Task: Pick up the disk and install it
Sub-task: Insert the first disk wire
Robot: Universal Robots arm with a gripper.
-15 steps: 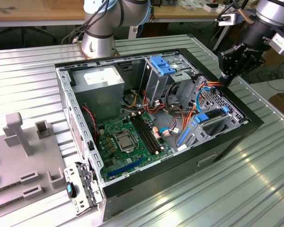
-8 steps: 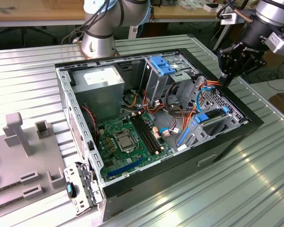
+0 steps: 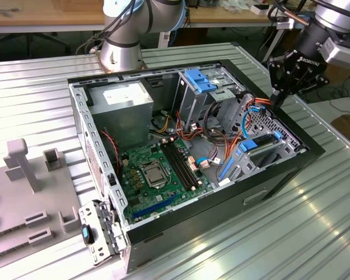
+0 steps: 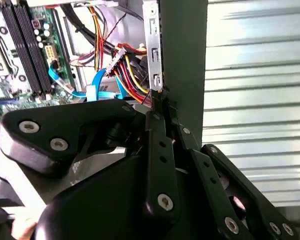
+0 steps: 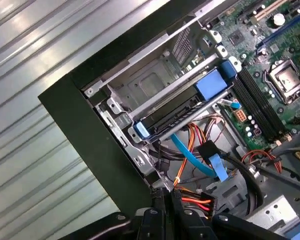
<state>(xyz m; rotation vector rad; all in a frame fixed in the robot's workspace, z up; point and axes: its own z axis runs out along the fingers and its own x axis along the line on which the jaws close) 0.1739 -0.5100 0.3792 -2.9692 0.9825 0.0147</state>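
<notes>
Claw [image 3: 277, 98]: fingers [image 4: 161, 150] squeezed together, so narrow, and no disk between them. It's all black hinged links with silver screws.
Claw spot: the tips are just inside the computer case [image 3: 221, 207] rim, right at the wire bundle. My guess is it's gripping the cabling.
Wire bundle [image 4: 132, 80]: floppy red, yellow and black strands running into a pale plug, crammed against the case wall.
Disk [image 5: 171, 115]: dark flat slab in a blue plastic carrier, lying in a grey sheet-metal bay inside the case, near the claw. Looks slid home to me, which would explain the claw not holding it.
SATA cable [image 5: 190, 155]: flat, light blue, loose beside that bay. Can't tell if it's plugged in.
Motherboard [image 3: 157, 169]: green, flat on the case floor.
Table [image 3: 291, 233]: shiny ribbed metal under the case.
</notes>
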